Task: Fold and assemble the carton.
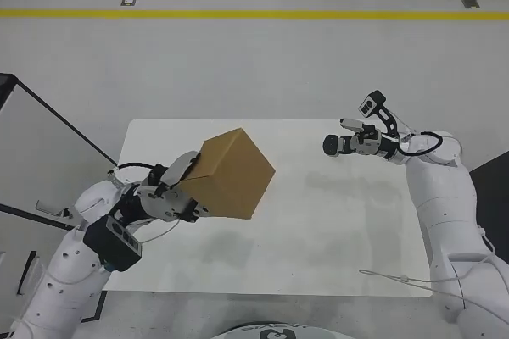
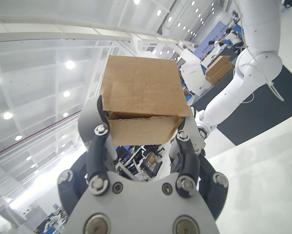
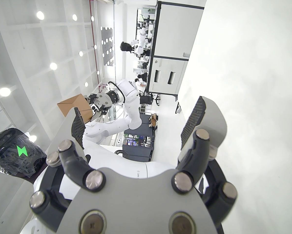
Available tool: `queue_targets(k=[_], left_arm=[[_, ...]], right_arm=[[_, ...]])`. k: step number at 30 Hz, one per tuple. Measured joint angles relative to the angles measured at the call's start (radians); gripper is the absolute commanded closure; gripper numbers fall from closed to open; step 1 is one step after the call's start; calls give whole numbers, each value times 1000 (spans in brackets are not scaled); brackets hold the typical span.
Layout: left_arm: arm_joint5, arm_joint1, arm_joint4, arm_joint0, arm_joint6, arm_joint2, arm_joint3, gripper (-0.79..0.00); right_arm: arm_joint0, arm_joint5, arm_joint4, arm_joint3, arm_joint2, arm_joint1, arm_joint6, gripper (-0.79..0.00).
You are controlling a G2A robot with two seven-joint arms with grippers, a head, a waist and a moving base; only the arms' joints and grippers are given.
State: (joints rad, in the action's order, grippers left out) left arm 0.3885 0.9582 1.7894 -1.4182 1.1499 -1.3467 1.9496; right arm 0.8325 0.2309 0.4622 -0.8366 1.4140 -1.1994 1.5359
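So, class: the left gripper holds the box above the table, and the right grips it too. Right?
No: the left gripper holds the box above the table, but the right gripper is open and empty, per the right wrist view.

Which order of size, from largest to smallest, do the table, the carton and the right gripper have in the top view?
1. table
2. carton, held up nearer the camera, so it looks somewhat enlarged
3. right gripper
The order is plain.
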Motion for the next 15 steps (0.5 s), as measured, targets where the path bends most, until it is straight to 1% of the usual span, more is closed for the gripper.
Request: queue_targets(k=[9,12,15], left_arm=[[0,1,-4,-1,-2,4,3,0],[6,9,-102,-14,11,30,-1,0],[18,20,-233,-3,44,68,-3,0]], right_arm=[[0,0,0,0,0,0,0,-785],[0,0,0,0,0,0,0,-785],[0,0,0,0,0,0,0,-785]])
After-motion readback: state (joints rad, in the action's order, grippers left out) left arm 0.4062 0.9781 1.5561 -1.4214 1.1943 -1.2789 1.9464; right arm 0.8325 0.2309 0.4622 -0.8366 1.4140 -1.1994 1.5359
